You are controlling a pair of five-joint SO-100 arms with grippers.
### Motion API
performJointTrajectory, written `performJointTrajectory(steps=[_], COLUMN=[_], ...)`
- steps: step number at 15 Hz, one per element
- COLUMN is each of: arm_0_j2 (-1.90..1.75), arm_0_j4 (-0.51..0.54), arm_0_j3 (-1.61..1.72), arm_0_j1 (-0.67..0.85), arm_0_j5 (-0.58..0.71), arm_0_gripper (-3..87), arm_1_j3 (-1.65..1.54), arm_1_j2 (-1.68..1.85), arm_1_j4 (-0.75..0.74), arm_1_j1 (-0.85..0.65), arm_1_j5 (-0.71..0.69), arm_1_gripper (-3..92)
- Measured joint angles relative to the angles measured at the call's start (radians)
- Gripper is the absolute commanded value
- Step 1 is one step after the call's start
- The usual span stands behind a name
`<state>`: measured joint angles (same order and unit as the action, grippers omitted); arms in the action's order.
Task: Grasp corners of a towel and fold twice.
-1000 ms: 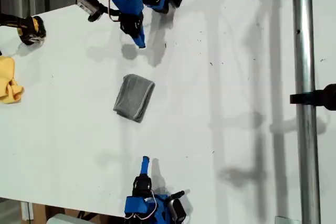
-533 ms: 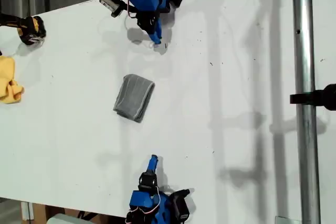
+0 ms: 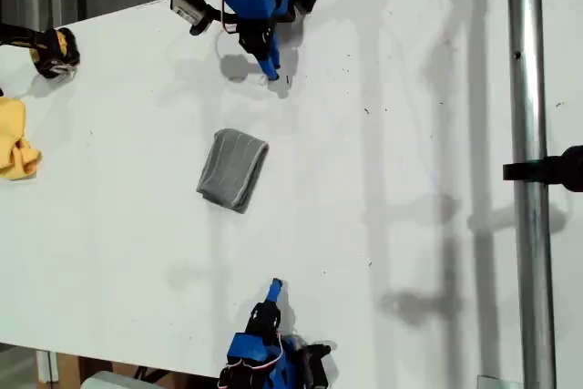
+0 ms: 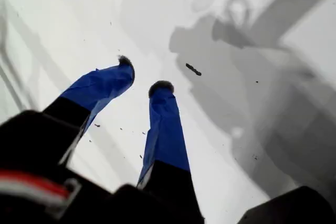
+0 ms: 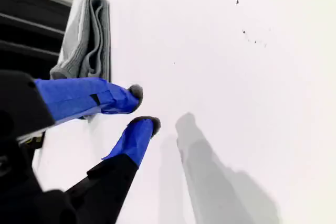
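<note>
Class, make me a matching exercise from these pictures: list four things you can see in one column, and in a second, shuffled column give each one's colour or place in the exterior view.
Things:
1. towel
2. yellow cloth
3. metal pole
4. table

Descriptions:
A. bunched at the exterior view's left edge
B. white surface with small dark specks
C. grey, folded, lying mid-table between the arms
D. shiny, running top to bottom at the exterior view's right

Pairs: 1-C, 2-A, 3-D, 4-B
</note>
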<state>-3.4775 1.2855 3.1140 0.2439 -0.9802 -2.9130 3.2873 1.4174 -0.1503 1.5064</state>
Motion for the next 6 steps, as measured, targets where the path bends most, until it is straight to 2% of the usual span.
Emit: performJointTrajectory(steps=[6], arm_0_j2=[0.000], arm_0_j4=[0.000], arm_0_j3=[0.000], arm_0_j1=[0.000], arm_0_j5=[0.023], arm_0_gripper=[7.0], arm_1_j3=[0.000], arm_1_j2=[0.000], arm_1_j4=[0.000], arm_1_j1=[0.000], arm_1_j5=[0.000], arm_1_gripper=[11.9])
